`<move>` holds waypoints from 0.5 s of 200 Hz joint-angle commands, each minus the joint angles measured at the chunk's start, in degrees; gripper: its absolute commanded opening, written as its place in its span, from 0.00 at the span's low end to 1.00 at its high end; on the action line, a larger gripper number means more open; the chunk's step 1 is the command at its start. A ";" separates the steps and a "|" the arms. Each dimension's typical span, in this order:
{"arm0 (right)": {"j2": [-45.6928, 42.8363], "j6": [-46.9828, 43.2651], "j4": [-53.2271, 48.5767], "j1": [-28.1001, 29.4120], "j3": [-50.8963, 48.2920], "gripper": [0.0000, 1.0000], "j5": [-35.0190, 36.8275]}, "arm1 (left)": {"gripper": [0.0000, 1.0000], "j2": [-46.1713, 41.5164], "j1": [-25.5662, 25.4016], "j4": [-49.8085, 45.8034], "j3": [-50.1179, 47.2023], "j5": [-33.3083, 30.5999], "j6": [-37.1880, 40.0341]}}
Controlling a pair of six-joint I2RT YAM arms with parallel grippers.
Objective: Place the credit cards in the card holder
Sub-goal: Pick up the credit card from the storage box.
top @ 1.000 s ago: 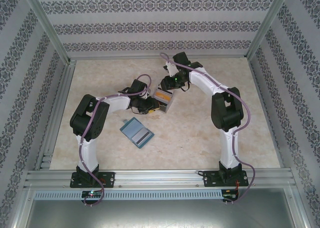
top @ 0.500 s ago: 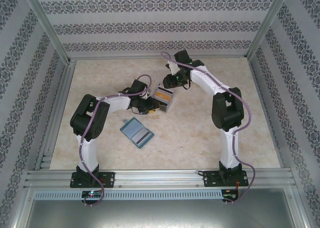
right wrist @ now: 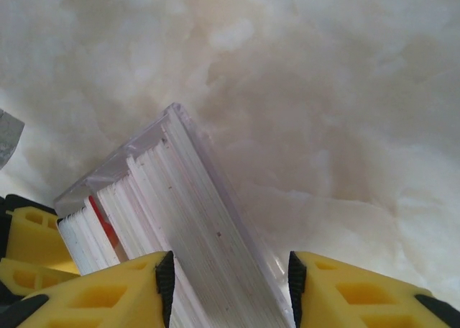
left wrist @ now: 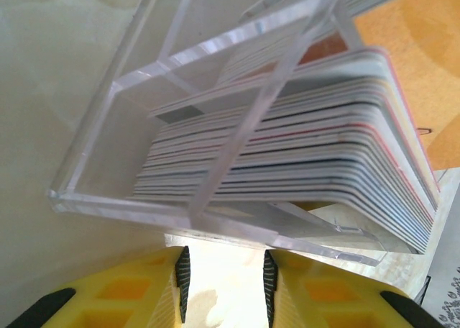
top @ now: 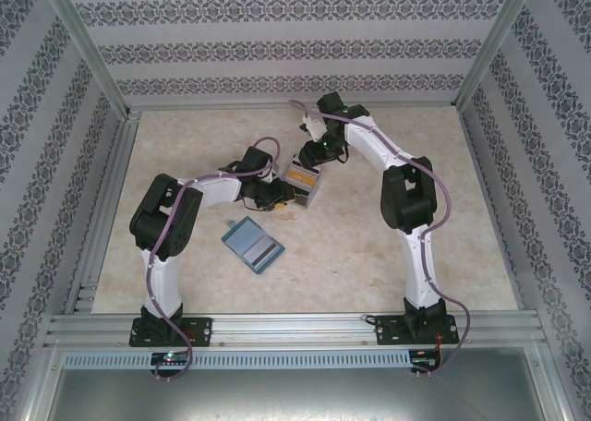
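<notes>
Card holder (top: 253, 244), teal with paler grey-blue pages facing up, lies opened flat on the pale marbled surface (top: 388, 255). It is the nearest thing to the arm bases and well apart from both grippers.

At about 1 o'clock from it, the left gripper (top: 280, 197) sits low at the near end of a clear box (top: 311, 190). From the left wrist, the yellow jaws of the left gripper (left wrist: 223, 278) stand spread and hold nothing. Bare surface shows in the gap, and the box's clear frame (left wrist: 237, 119) lies just beyond the tips.

The credit cards (left wrist: 302, 155) are packed tight inside that box. In the top view an orange-yellow face (top: 301, 174) shows at the top of the pack.

At 12 o'clock from the box, over its far end, the right gripper (top: 316, 151) points down. From the right wrist, the jaws of the right gripper (right wrist: 230, 270) stand either side of the card edges (right wrist: 180, 213) and the box wall (right wrist: 115, 173). Whether they press on the pack or stand just clear of it cannot be told.
</notes>
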 commanded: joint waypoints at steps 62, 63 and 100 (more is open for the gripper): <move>-3.61 -1.67 -1.53 2.23 -1.43 0.47 0.54 | 0.35 3.38 0.34 -3.84 4.49 -1.76 3.92; -3.68 -1.58 -1.51 2.25 -1.46 0.47 0.52 | 0.35 3.38 0.37 -3.85 4.49 -1.78 3.94; -3.40 -1.88 -1.55 2.15 -1.93 0.47 0.20 | 0.35 3.52 0.87 -3.83 4.57 -1.76 4.10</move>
